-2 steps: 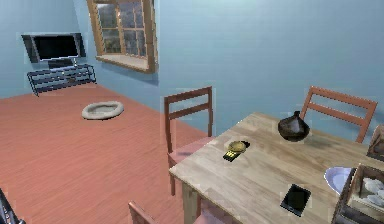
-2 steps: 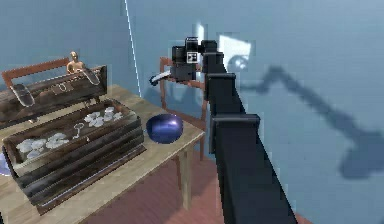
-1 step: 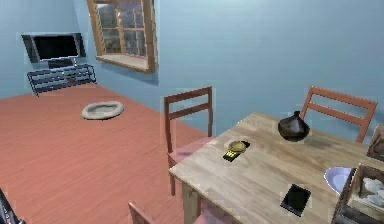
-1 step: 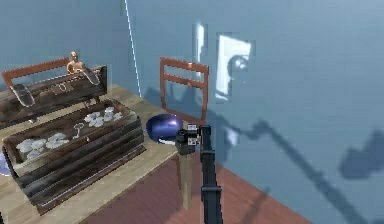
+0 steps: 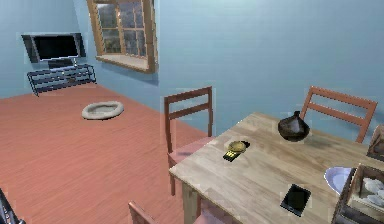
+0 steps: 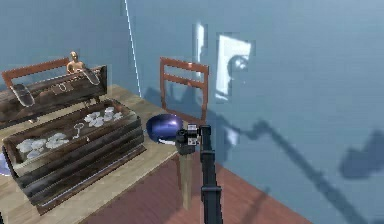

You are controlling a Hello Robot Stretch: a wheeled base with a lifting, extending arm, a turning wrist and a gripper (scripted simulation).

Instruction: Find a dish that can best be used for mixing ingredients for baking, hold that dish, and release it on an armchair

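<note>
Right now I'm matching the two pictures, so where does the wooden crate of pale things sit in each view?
Forward view: the crate is in the bottom right corner, cut off by the picture's edge.
Arm side view: the crate is at lower left, in front of its own raised lid.
Shared landmark: the light wooden table it stands on, which also runs along the arm side view's lower left.

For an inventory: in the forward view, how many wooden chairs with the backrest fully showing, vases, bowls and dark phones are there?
wooden chairs: 2
vase: 1
bowl: 1
dark phone: 1
Total: 5
</note>
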